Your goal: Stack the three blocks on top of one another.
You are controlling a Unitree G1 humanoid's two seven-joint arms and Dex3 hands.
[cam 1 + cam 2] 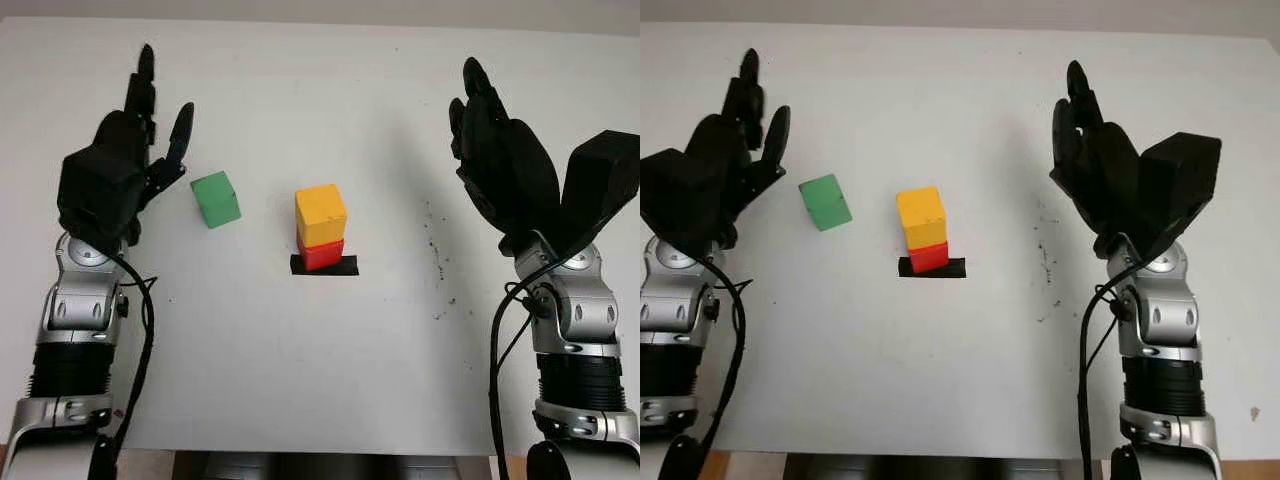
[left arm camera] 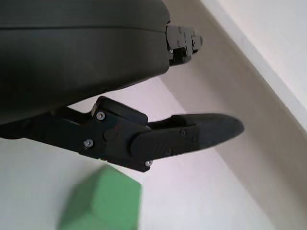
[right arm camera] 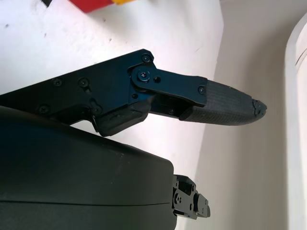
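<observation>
green block [image 1: 215,198] beside left hand [image 1: 125,160]

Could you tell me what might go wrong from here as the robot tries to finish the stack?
The yellow block already sits slightly twisted on the red block, so adding the green block could tip the pile. The green block lies askew beside the open left hand, which might nudge it away rather than grip it squarely. The open right hand waits well off to the other side, too far to steady anything.
</observation>
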